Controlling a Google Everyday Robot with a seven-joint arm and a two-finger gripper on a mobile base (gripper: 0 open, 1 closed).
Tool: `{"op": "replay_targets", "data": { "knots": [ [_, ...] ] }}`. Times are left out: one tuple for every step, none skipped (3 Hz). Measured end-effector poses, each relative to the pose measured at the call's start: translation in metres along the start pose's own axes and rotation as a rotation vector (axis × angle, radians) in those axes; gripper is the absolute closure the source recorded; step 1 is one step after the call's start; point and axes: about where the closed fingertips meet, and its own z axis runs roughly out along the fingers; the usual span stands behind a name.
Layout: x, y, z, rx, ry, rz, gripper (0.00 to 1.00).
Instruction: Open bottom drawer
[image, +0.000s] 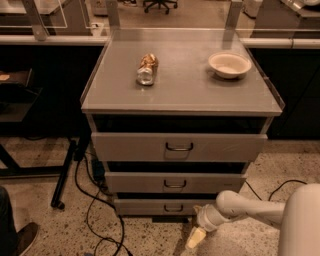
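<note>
Fingers (196, 237) of the gripper (192, 243) are wide open, empty, low beside the bottom drawer (150, 206), whose handle (173, 208) is not yet grasped.

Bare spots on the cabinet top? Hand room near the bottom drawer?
Cabinet top: free between the lying can and the bowl, and along the whole front edge. Low down it is crowded: the claw hangs just below and right of the handle of the bottom drawer, and cables trail over the floor to its left.
</note>
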Motion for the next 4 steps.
{"op": "replay_targets", "data": {
  "knots": [
    [-0.001, -0.007, 0.001, 0.009, -0.004, 0.002, 0.0],
    [0.0, -0.003, 0.01, -0.004, -0.023, 0.007, 0.0],
    [-0.01, -0.023, 0.024, 0.038, -0.068, 0.003, 0.0],
    [-0.02, -0.077, 0.023, 0.141, -0.081, -0.013, 0.0]
  ]
}}
